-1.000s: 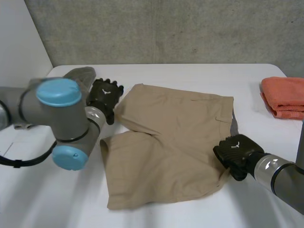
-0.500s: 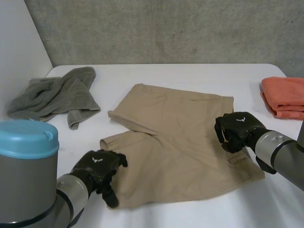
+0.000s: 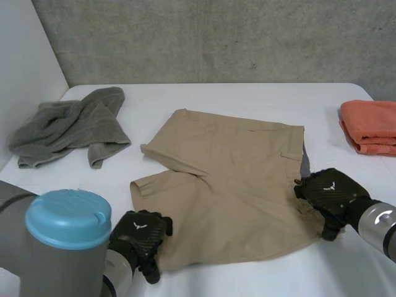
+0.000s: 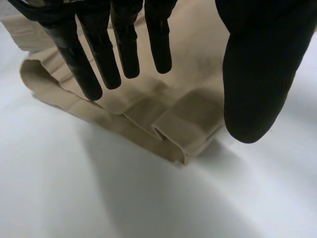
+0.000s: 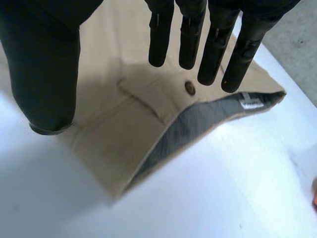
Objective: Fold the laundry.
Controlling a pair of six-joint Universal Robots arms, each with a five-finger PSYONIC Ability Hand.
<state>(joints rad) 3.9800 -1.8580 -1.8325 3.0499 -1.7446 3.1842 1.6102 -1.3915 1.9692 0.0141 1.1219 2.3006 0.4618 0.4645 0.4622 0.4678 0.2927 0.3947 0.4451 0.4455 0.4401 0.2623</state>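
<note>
Tan shorts (image 3: 229, 179) lie spread flat in the middle of the white table (image 3: 247, 278). My left hand (image 3: 139, 234) hovers over the near-left leg hem; in the left wrist view its fingers (image 4: 89, 64) hang straight and the thumb (image 4: 257, 74) stands apart above the folded hem corner (image 4: 168, 119), holding nothing. At the shorts' right edge, by the waistband, my right hand (image 3: 328, 193) is open too. Its fingers (image 5: 215, 44) and thumb (image 5: 44, 64) are spread above the buttoned waistband with its grey lining (image 5: 198, 119).
A crumpled grey towel (image 3: 68, 127) lies at the back left of the table. A folded orange cloth (image 3: 371, 127) sits at the right edge. A concrete wall runs behind the table.
My left hand swung from the shorts' far-left side to the near-left hem corner. My right hand let go of the right edge and opened; that side now lies spread further out.
</note>
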